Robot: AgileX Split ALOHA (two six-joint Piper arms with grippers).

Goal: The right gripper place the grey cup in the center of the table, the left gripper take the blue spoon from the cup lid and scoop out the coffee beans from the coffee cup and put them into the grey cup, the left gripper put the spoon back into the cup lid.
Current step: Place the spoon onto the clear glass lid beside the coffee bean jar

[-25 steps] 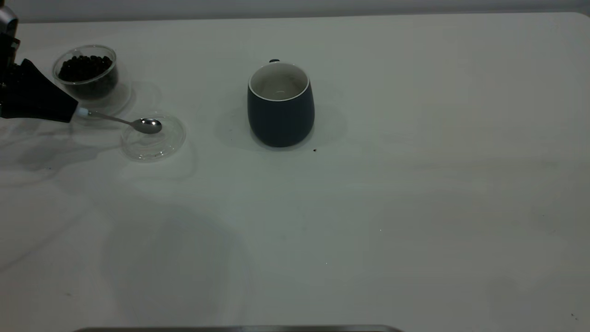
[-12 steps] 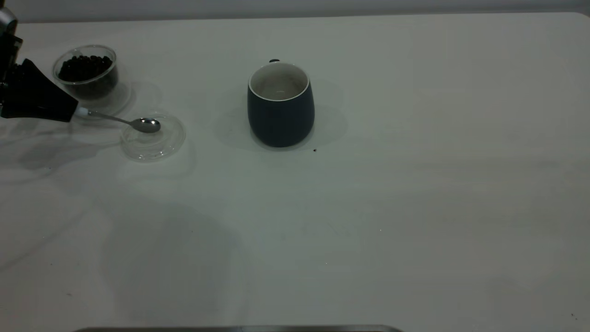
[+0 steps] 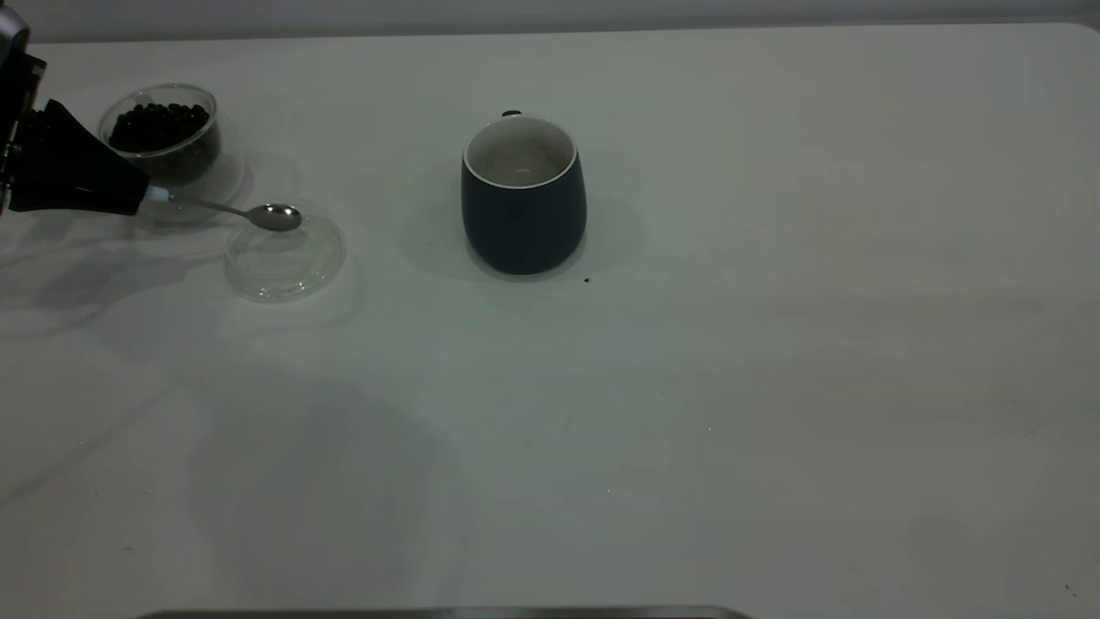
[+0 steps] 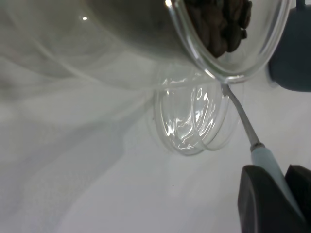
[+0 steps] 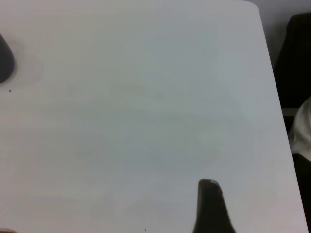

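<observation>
Exterior view: near the counter's (image 3: 773, 387) far-left corner the left end effector (image 3: 137, 199), clamped on the blue spoon (image 3: 249, 212), holds it over the cup lid (image 3: 288, 271), so releasing it there looks next.

the left gripper (image 3: 129, 196) is matte black, its jaws tapering like wedges, with a silver-grey bit of arm above it. only one dark rounded fingertip (image 5: 210, 204) of the right gripper shows.

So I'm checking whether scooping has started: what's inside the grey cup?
The grey cup shows only a bare white interior, with no coffee beans visible; its near inner wall is hidden. The beans sit in the coffee cup.
</observation>
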